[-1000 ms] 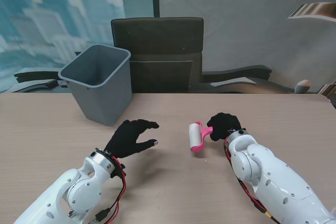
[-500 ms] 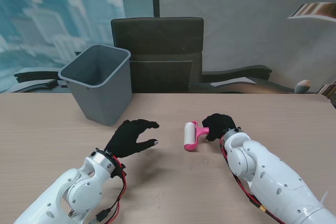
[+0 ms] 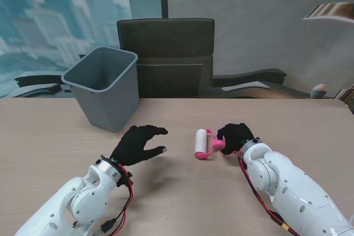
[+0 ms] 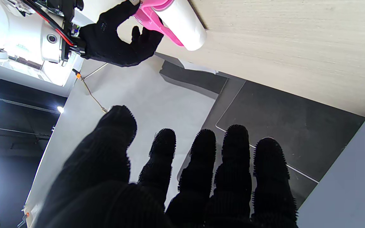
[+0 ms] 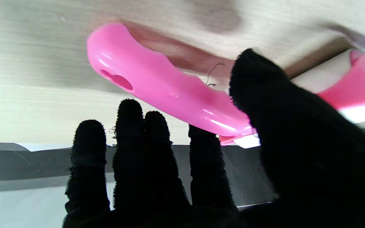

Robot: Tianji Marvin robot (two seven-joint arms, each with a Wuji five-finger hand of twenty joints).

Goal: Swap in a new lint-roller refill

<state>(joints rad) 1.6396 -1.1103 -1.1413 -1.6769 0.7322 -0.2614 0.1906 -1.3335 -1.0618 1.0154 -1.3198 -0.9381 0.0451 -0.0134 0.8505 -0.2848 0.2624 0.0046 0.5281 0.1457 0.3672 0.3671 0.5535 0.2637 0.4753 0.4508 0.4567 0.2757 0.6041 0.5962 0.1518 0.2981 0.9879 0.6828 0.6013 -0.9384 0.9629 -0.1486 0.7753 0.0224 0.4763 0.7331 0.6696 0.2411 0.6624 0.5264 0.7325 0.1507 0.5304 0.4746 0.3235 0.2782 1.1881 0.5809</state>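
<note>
The right arm is extending from the lower right corner of the stand view toward mid-frame, with the black-gloved right robot hand [image 3: 237, 136] positioned palm down at the pink plastic lint roller with its white cylindrical refill [image 3: 202, 143]. In the right wrist view, the right robot hand [image 5: 201, 177] is bracketing the curved pink handle [image 5: 169, 95]: the thumb is sitting on one side and the four fingers [image 5: 128, 133] on the other, loosely curled rather than clenched. Whether the grasp is complete cannot be told; the handle is lying between thumb and fingers against the light wood-grain table [image 3: 50, 136].

The left arm is rising from the lower left corner of the stand view. The left robot hand [image 3: 137, 144] is hovering released over the table, fingers spread and holding nothing; the left wrist view is showing its fingers [image 4: 201, 164] extended and apart.

The lint roller is lying at mid-frame between the two robot hands, refill end toward the left robot hand. A grey plastic waste bin [image 3: 104, 88] is standing at the upper left, well apart from the roller.
</note>
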